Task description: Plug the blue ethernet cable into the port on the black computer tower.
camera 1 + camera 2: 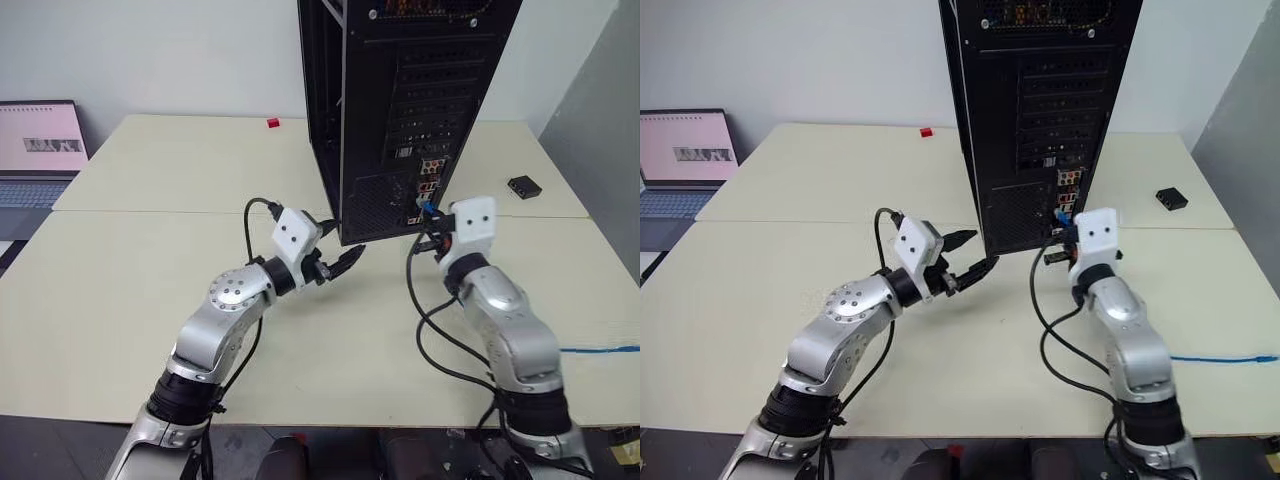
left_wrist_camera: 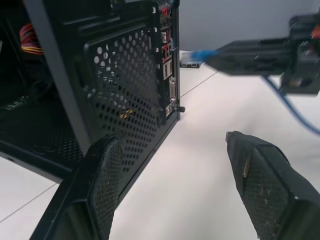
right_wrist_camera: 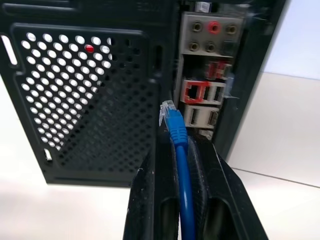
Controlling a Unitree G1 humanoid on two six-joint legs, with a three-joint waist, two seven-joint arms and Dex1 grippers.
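Two grippers sit low at the rear of the black computer tower [image 1: 400, 110], which stands upright on the pale table [image 1: 150, 250]. Right gripper [image 3: 176, 150] has its fingers pressed together on the blue ethernet cable [image 3: 181, 170], pinching it just behind the clear plug [image 3: 167, 111]; that plug is up close to the tower's connector panel but not touching it, pointed near the red-framed port [image 3: 194, 92]. Round audio jacks sit above that socket and a row of pale slots just beside it, so the cluster is crowded. A perforated vent [image 3: 85, 95] covers the tower's back next to the panel. Left gripper [image 1: 343, 262] hovers at the tower's lower rear corner, fingers spread and holding nothing. More blue cord lies on the table top, well away from the tower. Behind the tower on one side lies a small red object [image 1: 272, 123]; off to its other side, a small flat black box [image 1: 524, 187]. A laptop [image 1: 38, 150] stands well apart from the tower.
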